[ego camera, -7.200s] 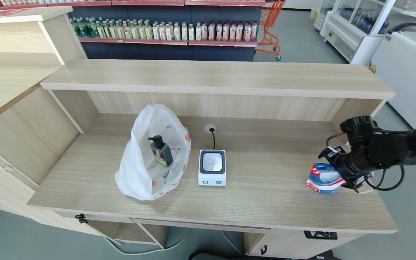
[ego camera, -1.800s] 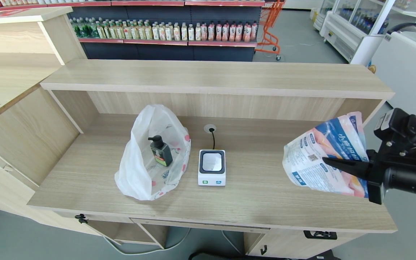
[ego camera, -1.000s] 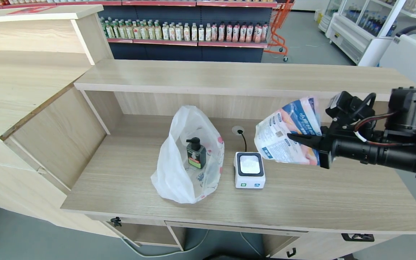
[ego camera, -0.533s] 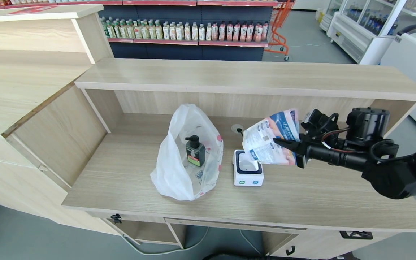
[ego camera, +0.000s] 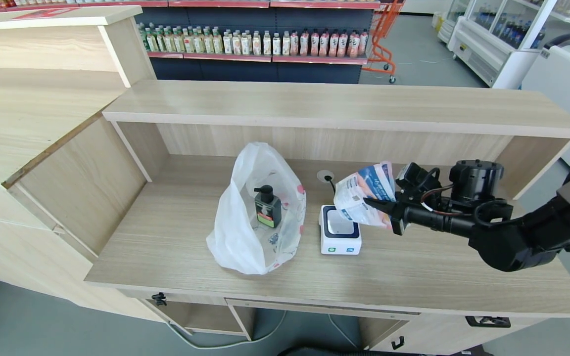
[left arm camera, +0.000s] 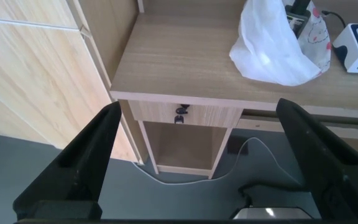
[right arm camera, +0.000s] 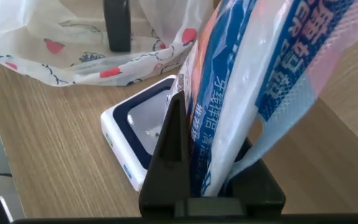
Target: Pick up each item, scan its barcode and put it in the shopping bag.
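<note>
the blue, white and pink plastic pouch point(ego camera: 364, 190) is pinched between the fingers of the right gripper point(ego camera: 378, 205), right of centre in the head view, just above the white box-shaped barcode scanner point(ego camera: 340, 237). the left gripper point(left arm camera: 199, 106) is spread wide open.

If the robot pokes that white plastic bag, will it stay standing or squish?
Probably squish: the shopping bag looks thin and crinkled, slumping on the counter. The pump bottle standing inside may keep it from sliding much, though it could tip.
</note>
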Controlling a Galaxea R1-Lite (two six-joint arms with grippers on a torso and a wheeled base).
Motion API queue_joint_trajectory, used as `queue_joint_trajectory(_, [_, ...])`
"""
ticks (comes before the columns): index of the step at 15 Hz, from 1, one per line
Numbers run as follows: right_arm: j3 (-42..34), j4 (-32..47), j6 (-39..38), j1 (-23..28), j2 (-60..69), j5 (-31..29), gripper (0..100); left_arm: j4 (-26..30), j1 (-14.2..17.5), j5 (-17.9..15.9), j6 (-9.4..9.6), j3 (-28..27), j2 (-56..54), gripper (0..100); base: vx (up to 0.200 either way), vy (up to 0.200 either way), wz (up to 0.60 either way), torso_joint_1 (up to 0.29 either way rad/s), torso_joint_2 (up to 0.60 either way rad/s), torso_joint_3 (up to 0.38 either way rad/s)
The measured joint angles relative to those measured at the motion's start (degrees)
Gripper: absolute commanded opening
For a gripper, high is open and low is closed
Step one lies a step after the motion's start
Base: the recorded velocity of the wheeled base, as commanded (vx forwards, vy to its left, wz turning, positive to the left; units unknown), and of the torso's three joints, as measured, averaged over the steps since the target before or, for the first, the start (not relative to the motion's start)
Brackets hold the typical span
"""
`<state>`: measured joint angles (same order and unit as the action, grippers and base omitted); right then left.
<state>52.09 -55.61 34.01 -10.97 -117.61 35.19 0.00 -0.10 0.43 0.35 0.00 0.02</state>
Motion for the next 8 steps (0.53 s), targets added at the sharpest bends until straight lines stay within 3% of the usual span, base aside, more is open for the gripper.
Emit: queue_joint_trajectory(8, [4.4,0.0,0.0,-2.9,-2.3,-0.1,0,0.0,0.0,0.0,0.0,0.0,0.0,100,0.0,0.0,0.0,0.0,0.0,0.0])
